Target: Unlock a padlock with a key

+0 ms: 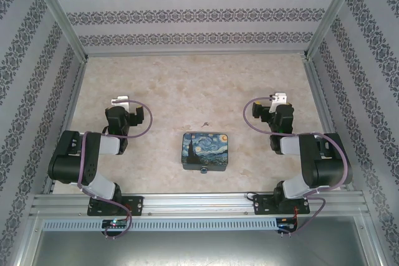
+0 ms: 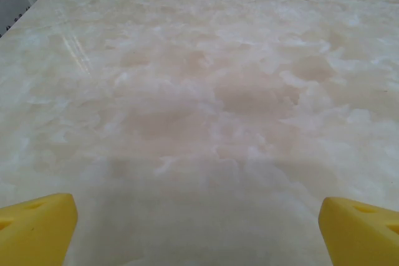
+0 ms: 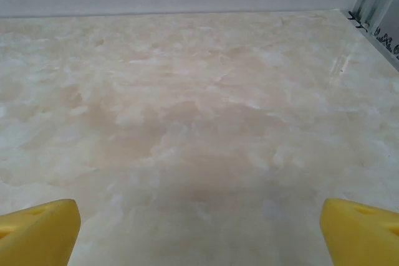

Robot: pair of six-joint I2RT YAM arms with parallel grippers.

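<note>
Your padlock sits at the middle of the near edge of the painted box. It is a tiny dark nub against the front wall, too small to show how its shackle runs. A thin fleck on the bench just beyond the box's far side looks like the key, though it is too small to be sure. Both lie between the arms, well apart from either tool.

The left tool and right tool each stand wide, with the yellow fingertips at the corners of the wrist views and nothing between them.

Expect the key to be light, stiff, thin and slippery, lying flat on a glossy top. Take it by the bow, pinching across its flat faces, and leave the blade free. The padlock is probably hard and free to swing, so steady its body with your other tool.
</note>
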